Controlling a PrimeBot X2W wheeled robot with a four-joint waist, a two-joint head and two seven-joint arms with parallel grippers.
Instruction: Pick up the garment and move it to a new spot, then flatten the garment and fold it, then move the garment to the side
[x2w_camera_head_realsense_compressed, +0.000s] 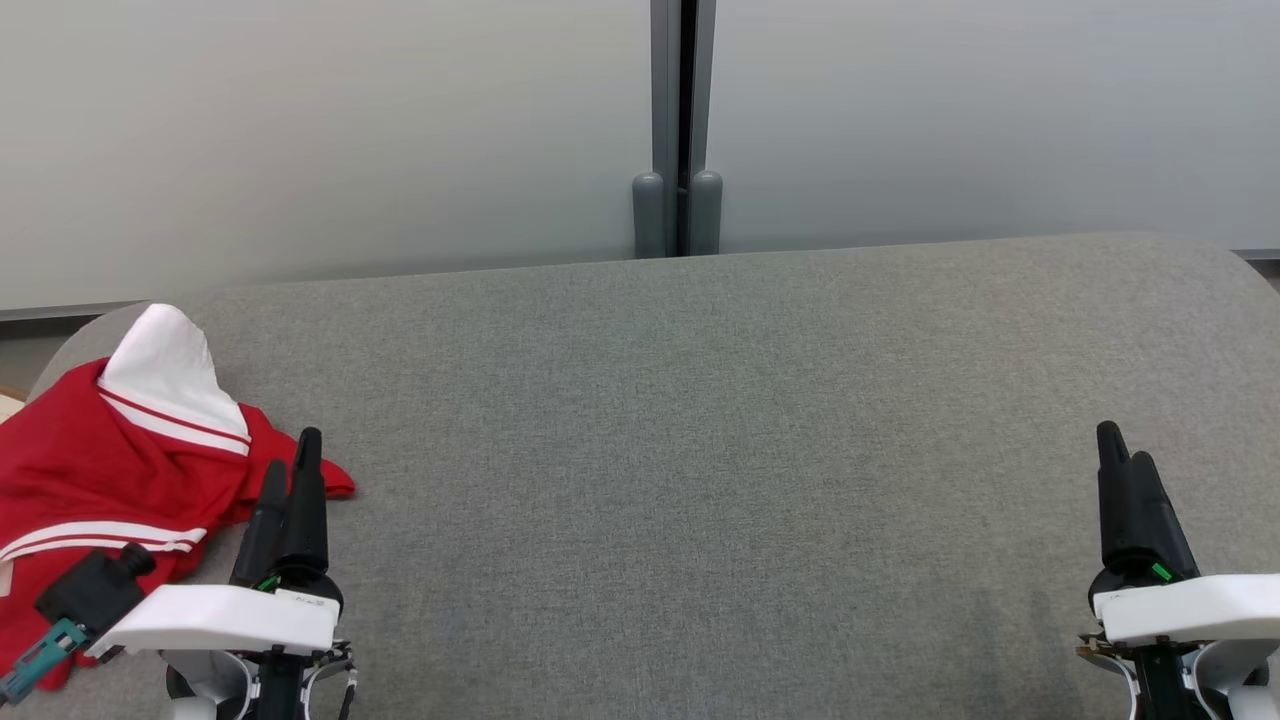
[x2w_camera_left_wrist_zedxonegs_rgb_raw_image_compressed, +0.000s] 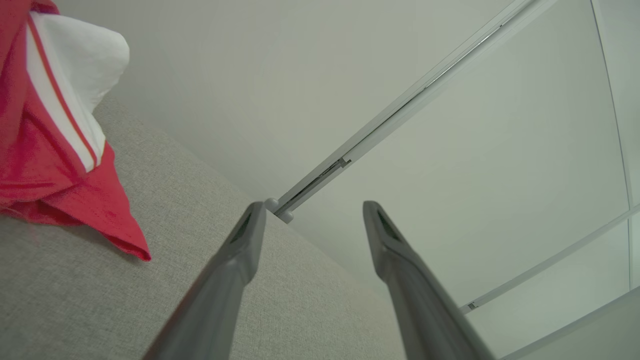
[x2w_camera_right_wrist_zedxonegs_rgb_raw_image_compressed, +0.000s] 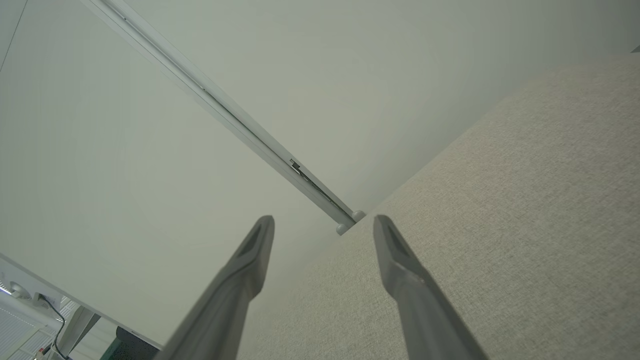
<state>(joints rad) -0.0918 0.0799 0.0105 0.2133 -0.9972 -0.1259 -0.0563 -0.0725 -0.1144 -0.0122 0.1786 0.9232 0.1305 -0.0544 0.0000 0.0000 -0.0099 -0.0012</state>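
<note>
Nearest you, both pincers are empty. The left pincer (x2w_camera_head_realsense_compressed: 292, 455) has its two fingers spread wide with nothing between them, as its wrist view makes plain. The right pincer (x2w_camera_head_realsense_compressed: 1124, 447) is just as wide open over the bare grey surface (x2w_camera_head_realsense_compressed: 700, 450), well apart from the work. Just beside the left fingers, at the surface's near left end, lies the garment (x2w_camera_head_realsense_compressed: 120, 470), a crumpled red heap with white stripes and a white panel, partly cut off by the head view's edge. Expect it to be light and limp, sagging and dragging rather than lifting as one piece. Pinch the red corner that juts toward the middle, deep enough to catch cloth and not the surface's covering. Beyond stands a pale partition (x2w_camera_head_realsense_compressed: 680, 130).
</note>
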